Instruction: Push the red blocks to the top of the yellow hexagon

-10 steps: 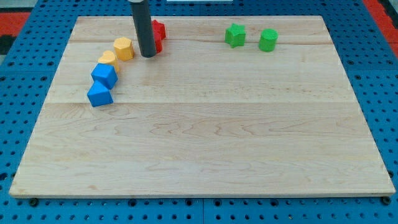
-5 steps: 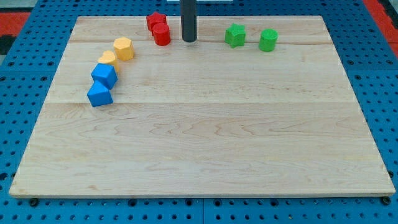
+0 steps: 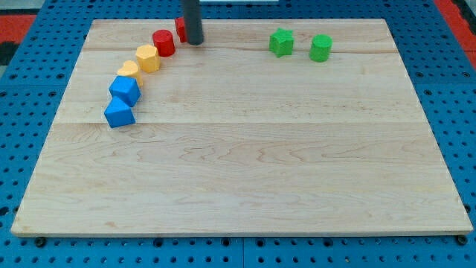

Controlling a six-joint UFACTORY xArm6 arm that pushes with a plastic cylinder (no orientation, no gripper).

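A yellow hexagon block (image 3: 148, 57) lies at the board's upper left. A red cylinder (image 3: 163, 42) sits just up and right of it, close or touching. A second red block (image 3: 180, 29) lies further up and right, half hidden behind my rod; its shape cannot be made out. My tip (image 3: 194, 42) rests just right of that second red block and to the right of the red cylinder.
A second yellow block (image 3: 129, 71), a blue cube (image 3: 124, 90) and another blue block (image 3: 119, 114) curve down and left from the hexagon. Two green blocks (image 3: 281, 42) (image 3: 320, 48) lie at the upper right. The wooden board (image 3: 245, 179) rests on a blue pegboard.
My tip went from left of the red blocks to their right, then came back left. The red cylinder slid left and now sits by the yellow hexagon; the other red block stayed near the top edge.
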